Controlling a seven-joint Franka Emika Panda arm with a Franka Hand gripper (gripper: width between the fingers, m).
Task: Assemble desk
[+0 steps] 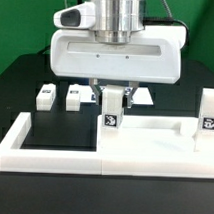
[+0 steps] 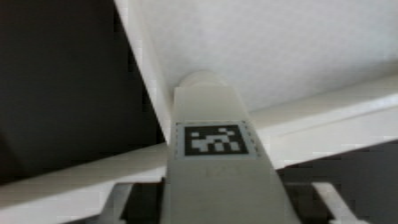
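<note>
While the gripper (image 1: 113, 97) clamps a tagged leg (image 1: 112, 118) between drawn-in jaws, the leg stands at one end of the tabletop (image 1: 150, 138), its long axis rising straight from that surface into the grip.

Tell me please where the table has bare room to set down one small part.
Bare: the black table inside the frame, between its arm on the exterior view's left and the leg held by the gripper; also the strip between the frame and the camera. Crowded: under the gripper, by the two lying legs and the tabletop.
</note>
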